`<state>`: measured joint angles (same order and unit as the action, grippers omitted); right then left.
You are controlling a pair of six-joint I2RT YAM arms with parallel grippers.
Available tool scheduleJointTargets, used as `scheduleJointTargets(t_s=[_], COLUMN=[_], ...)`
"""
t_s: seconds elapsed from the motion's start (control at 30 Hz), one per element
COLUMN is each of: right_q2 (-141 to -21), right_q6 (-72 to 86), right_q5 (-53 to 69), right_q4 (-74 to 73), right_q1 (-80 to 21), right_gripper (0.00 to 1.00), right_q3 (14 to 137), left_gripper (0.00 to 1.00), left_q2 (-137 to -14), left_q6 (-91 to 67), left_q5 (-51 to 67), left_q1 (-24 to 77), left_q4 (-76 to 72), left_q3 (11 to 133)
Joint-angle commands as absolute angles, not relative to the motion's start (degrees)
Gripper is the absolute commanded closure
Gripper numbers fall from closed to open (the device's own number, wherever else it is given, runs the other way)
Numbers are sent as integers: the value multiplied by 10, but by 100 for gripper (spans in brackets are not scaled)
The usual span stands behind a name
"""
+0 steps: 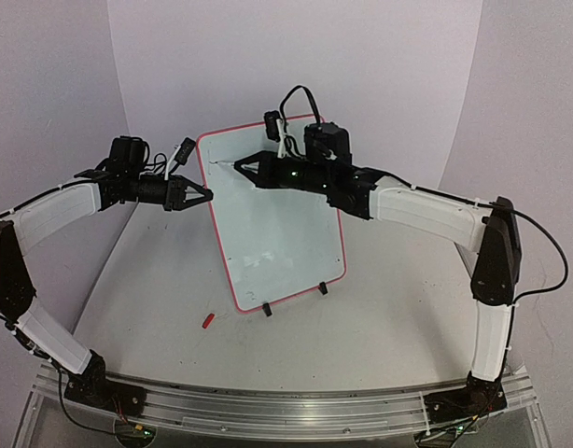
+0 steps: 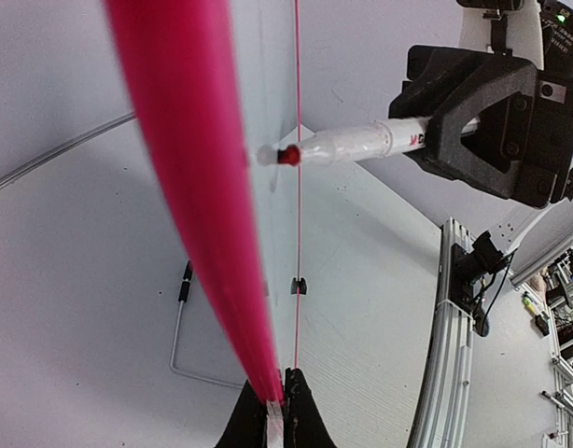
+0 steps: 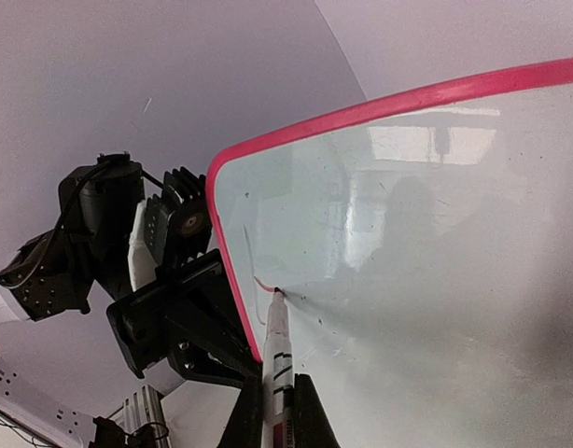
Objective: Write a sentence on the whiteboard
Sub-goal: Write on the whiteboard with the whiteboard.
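Left claw (image 1: 204, 194): closed tight on the board's left rim, near the upper corner; in the left wrist view the red rim runs down between the two fingers (image 2: 300, 420).
Right claw (image 1: 252, 169): clamped on the pen, the barrel lying lengthwise between the fingers (image 3: 310, 415) and sticking out ahead of them.
Pen (image 3: 278, 350): slim, white barrel with dark and red markings, red tip; the tip touches the board face just inside the left rim, near the upper left corner.
Board (image 1: 277, 224): glossy white, rounded corners, thin red-pink rim; stands propped at mid-counter between the two arms, its face toward the right arm.
Sentence (image 3: 262, 282): only one short reddish stroke shows, at the pen tip; no letter can be read.
Clips (image 1: 322, 288): two, black, on the board's lower edge.
Stand (image 2: 177, 347): thin wire, behind the board, resting on the counter.
Cap (image 1: 208, 320): small, red, lying on the counter near the board's lower left corner, apart from it.
Counter (image 1: 389, 327): pale, plain surface.
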<state>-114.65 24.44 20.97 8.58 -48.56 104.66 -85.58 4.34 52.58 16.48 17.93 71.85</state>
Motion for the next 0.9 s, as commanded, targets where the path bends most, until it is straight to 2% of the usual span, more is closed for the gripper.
scheduleJointTargets(t_s=[0.0, 0.23, 0.87], right_q2=[-1098, -1082, -1156], right_q6=[239, 238, 235], right_q5=[241, 252, 219], right_q4=[126, 138, 116], right_q1=[-481, -481, -481], right_gripper=[100, 100, 100], right_q3=[1023, 1023, 1103], left_gripper=[100, 100, 100], left_q2=[-861, -861, -866], left_q6=[85, 85, 86], left_q5=[512, 512, 512], left_q1=[181, 182, 187], left_q4=[210, 211, 212], left_q3=[711, 711, 712])
